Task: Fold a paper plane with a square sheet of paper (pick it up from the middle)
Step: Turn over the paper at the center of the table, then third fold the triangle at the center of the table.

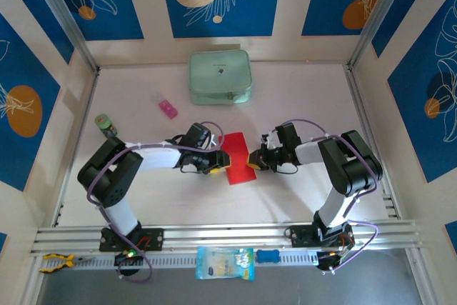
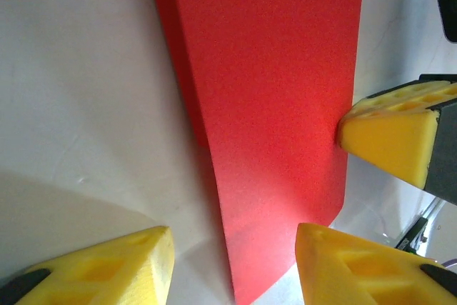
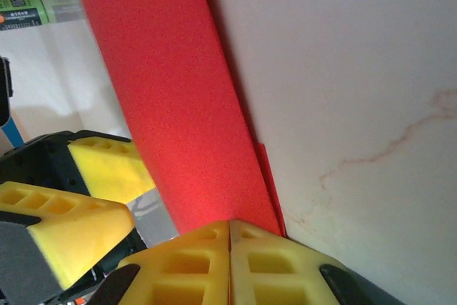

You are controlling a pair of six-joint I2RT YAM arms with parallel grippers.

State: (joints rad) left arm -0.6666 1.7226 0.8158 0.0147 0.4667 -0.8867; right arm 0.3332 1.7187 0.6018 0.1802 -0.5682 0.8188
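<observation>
Thin bright red paper sheet (image 1: 238,158), folded into long strip, lying flat at counter (image 1: 300,98) centre, pale green zip case (image 1: 220,76) sitting at its 12 o'clock. Left fingers (image 2: 107,266) spread, straddling strip end from 9 o'clock, gripping nothing. Right fingers (image 3: 200,262) pressed together, tip touching strip's 3 o'clock edge. Risks: right tip pushing strip sideways, skewing crease; left fingers closing off-centre, crumpling layers.

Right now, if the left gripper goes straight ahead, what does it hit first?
The red paper, lying between the left gripper's open fingers. The shut right gripper touches the paper's edge beside that path, so it may come next; depth is unclear.
</observation>
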